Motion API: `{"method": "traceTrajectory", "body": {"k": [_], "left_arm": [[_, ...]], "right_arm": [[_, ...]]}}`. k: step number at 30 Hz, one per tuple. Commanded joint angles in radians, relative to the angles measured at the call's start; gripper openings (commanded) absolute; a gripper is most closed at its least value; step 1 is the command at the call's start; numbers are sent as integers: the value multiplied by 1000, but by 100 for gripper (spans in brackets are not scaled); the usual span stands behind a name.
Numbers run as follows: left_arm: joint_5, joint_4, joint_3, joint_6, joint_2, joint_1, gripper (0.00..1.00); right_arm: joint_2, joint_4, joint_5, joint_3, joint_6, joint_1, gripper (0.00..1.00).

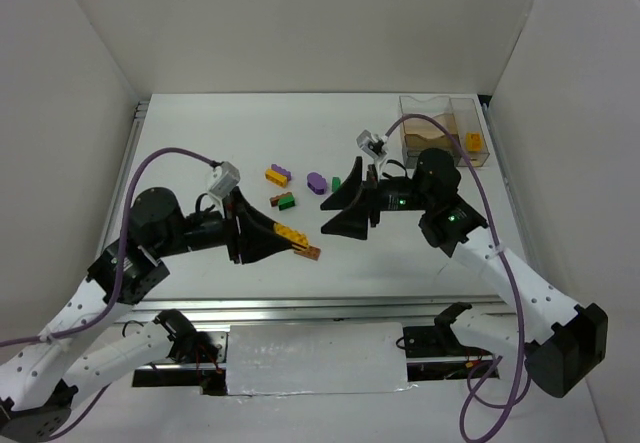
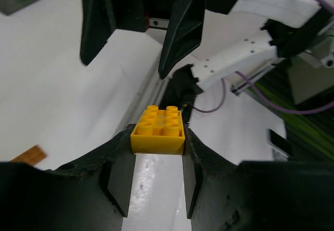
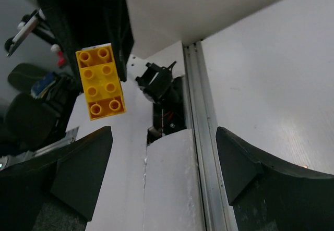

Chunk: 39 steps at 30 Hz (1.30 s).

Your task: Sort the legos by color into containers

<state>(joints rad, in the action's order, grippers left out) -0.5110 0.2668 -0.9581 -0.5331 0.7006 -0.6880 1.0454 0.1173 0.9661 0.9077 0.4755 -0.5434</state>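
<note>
My left gripper [image 2: 157,143] is clamped on a yellow brick [image 2: 158,129], its jaws pressing the two long sides and its studs facing up. My right gripper [image 3: 164,155] faces it with jaws spread wide and nothing between them; the brick hangs just beyond its fingertips. A brown brick [image 1: 313,253] lies on the table below. More legos [image 1: 284,201] sit mid-table, and the container [image 1: 425,103] stands at the far right, another yellow piece [image 1: 473,142] in its right-hand compartment.
</note>
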Motion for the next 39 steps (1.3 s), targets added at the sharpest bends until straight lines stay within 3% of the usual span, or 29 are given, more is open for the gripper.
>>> {"method": "traceTrajectory", "body": {"k": [1,11,22,25,29,33,34,36,38,39], "left_arm": [[-240,-158,-60,-67,42,5,0],[-268,-205,-36,-128,66,7,0],[-284,-199,-14,-111,77,7,0],[-273,-178,-18,-90,76,7,0],[-270,-167,-19,-73,66,7,0],[-250,-138,-33,-54,62,7,0],[-248,-132,-39,-48,62,7,0],[-245,-126,-44,-42,60,7,0],[-238,-120,-50,-31,60,5,0],[-232,-112,-56,-21,59,7,7]], "right_arm": [[-24,87,181,28,-4,-26,87],[-90,-25,94,72,-35,-188,86],[16,-82,-17,174,-26,-303,79],[45,-105,-41,200,-34,-323,70],[59,-143,-56,207,-66,-336,40],[51,-148,-43,178,-90,-336,36],[54,-150,-38,178,-95,-337,18],[57,-177,-44,181,-113,-336,0],[61,-195,-49,183,-135,-336,0],[65,-200,-47,181,-141,-336,0]]}}
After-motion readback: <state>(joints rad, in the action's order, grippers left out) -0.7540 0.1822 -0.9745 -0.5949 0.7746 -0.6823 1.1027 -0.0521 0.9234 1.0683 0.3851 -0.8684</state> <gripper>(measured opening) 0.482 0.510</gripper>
